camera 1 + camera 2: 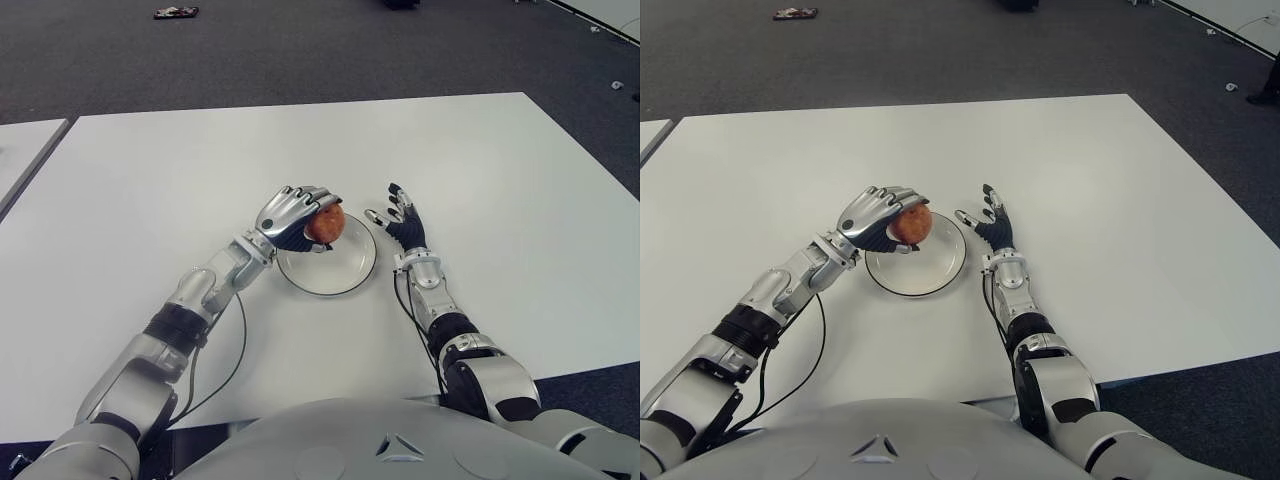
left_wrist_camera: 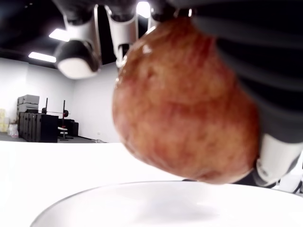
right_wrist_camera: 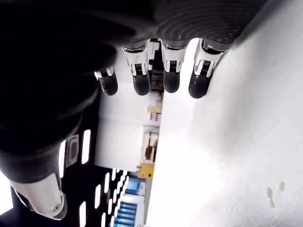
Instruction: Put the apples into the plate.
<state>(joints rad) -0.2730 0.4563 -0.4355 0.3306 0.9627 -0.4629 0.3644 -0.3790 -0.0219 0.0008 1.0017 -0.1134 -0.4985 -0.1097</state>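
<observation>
You see a mottled red and orange-brown apple (image 1: pixel 325 223), a plain white plate (image 1: pixel 345 270) with a darker rim, and a white bench (image 1: pixel 180 170). Both the left hand (image 1: pixel 293 215) and the right hand (image 1: pixel 405 222) are silver-grey with black palms; the floor (image 1: pixel 300 50) is dark grey.

A broad white table (image 1: pixel 480 170) carries a single round white plate (image 1: pixel 345 272), which lies flat between the two hands: the left hand (image 1: pixel 290 216) is over the plate's far-left rim, and the right hand (image 1: pixel 403 222) shows just beside its right edge. Dark carpeted floor (image 1: pixel 300 50) surrounds the table.
</observation>
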